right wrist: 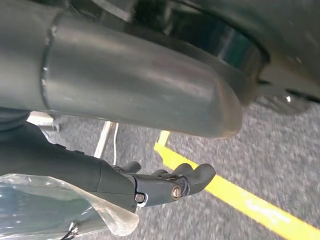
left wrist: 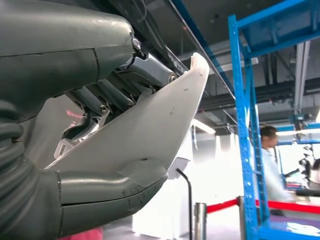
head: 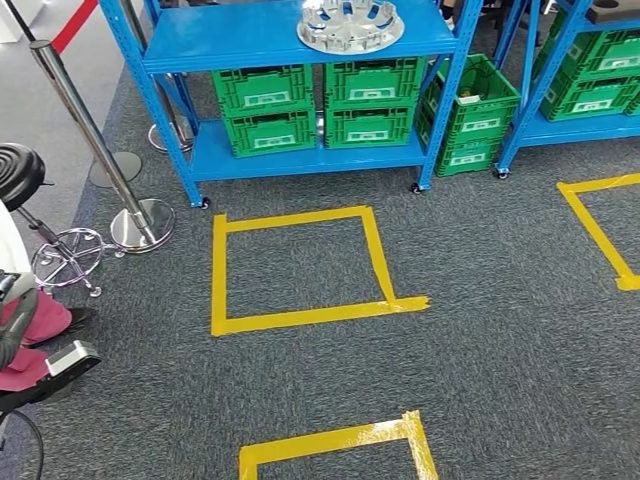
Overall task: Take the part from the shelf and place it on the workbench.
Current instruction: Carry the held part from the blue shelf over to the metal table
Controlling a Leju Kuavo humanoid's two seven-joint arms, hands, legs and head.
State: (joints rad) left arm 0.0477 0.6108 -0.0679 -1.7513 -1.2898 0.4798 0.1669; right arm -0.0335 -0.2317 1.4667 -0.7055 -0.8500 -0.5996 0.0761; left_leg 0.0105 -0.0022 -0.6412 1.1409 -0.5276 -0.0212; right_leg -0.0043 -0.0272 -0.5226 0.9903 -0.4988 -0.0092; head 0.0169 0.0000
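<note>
Part (head: 347, 25): a silver, round, dished piece with spokes and cut-outs, much like a wheel cover. It lies flat on the top board of the blue shelf (head: 226, 45), at the far side of the scene and a little right of the shelf's middle, above the stacked green crates (head: 264, 110). It looks like thin pressed metal or plated plastic, so I judge it stiff but fairly light, with a shiny, smooth face that may slip under the fingers. The wide flat shape would be awkward to pinch from above. The better hold is probably at the rim, with fingers hooked under the edge or through a cut-out and the thumb on top, perhaps one hand on each side. A thin rim could bend or scratch if squeezed hard.

Between the robot and the shelf lies grey carpet with a yellow tape square (head: 302, 315).

The left hand (left wrist: 94, 75) has bent fingers and its thumb closed towards them. A white curved panel (left wrist: 158, 125) lies between them in that picture, and the hand holds it. The right hand (right wrist: 113, 180) hangs above the carpet, fingers loosely bent, thumb apart, with nothing in it.
</note>
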